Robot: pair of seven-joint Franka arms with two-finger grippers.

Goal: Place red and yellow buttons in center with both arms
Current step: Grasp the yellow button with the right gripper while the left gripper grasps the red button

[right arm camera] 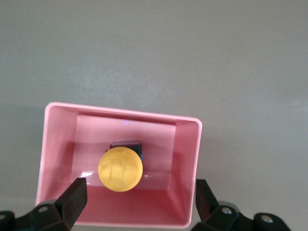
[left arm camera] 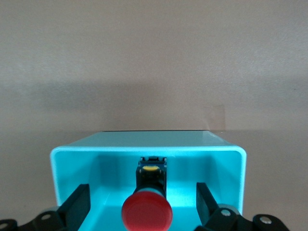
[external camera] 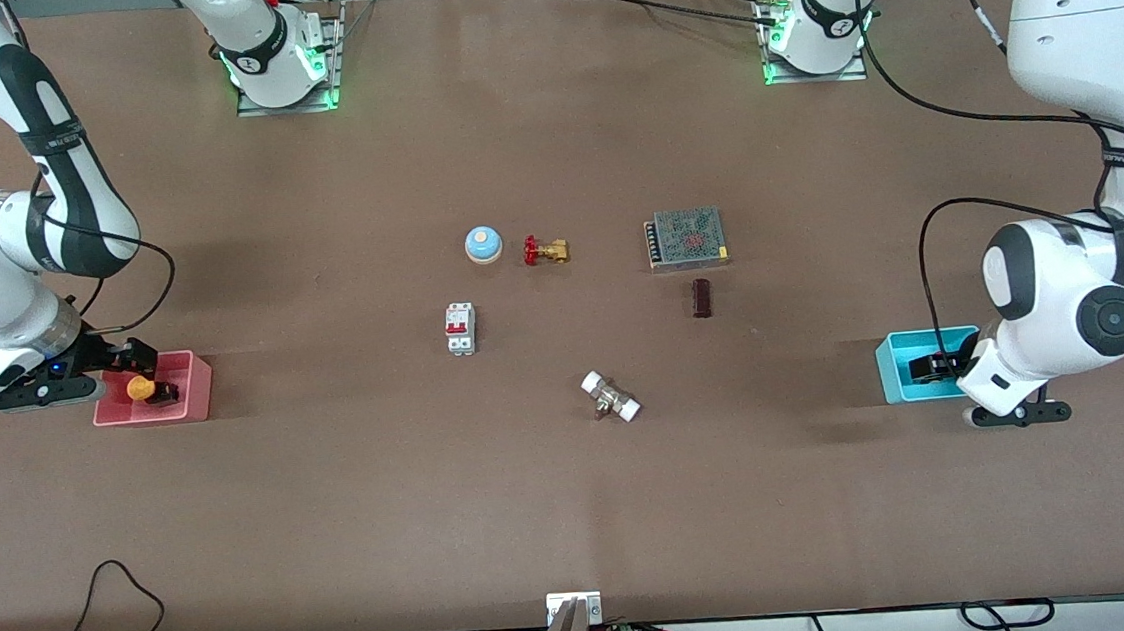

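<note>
The yellow button lies in the pink bin at the right arm's end of the table. My right gripper is open over that bin. In the right wrist view the yellow cap sits in the pink bin, with my right gripper spread wide above it. The red button lies in the cyan bin. My left gripper is open with one finger on each side of it, not touching. In the front view my left gripper is in the cyan bin, which hides the red button.
Around the bare brown center lie a blue dome bell, a brass valve with a red handwheel, a white circuit breaker, a metal mesh box, a dark brown block and a white-ended fitting.
</note>
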